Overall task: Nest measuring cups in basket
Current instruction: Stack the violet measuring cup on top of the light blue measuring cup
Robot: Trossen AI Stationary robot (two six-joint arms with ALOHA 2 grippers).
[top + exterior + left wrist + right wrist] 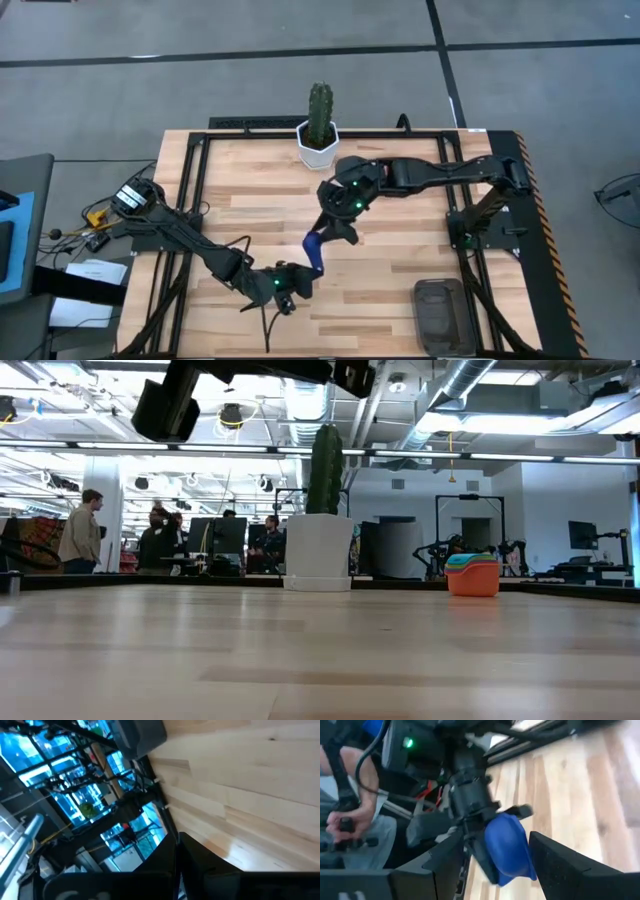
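Handover mid-table — left gripper [292, 290], clamped on the blue cup [507, 847], offers it between the right gripper's [495, 857] parted fingers, the other cups already stacked — basket [446, 315] well off to the right, cupless.

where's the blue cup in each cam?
High view: blue cup at table centre, between the left gripper and the right gripper.
Low view: not in it.
Left wrist view: not in it.
Right wrist view: centre, between that gripper's open jaws, held at the far end by the left gripper.
Shared landmark: wooden table.
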